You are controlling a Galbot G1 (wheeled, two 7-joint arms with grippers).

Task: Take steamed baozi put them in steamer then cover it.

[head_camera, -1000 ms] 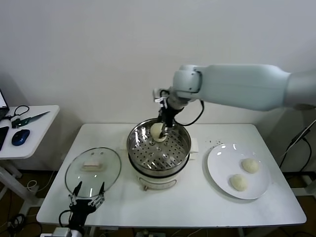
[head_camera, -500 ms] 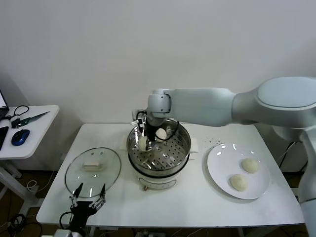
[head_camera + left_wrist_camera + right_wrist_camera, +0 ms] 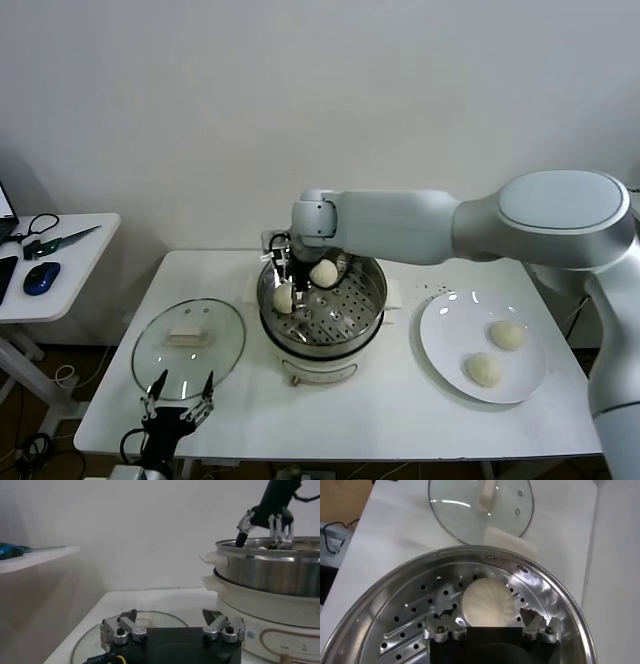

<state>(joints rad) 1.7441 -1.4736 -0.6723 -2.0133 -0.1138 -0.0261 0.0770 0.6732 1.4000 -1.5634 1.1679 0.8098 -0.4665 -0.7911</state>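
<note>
Left of the steamer (image 3: 322,310): cover (image 3: 188,342) flat on the table (image 3: 400,400), left gripper (image 3: 178,392) parked at its near edge, fingers apart, empty; inside the steamer: two baozi (image 3: 284,297) on the perforated tray, right gripper (image 3: 490,626) just above one, fingers spread, gripping nothing. Right of the steamer: plate (image 3: 440,345) with two more baozi (image 3: 507,335).
</note>
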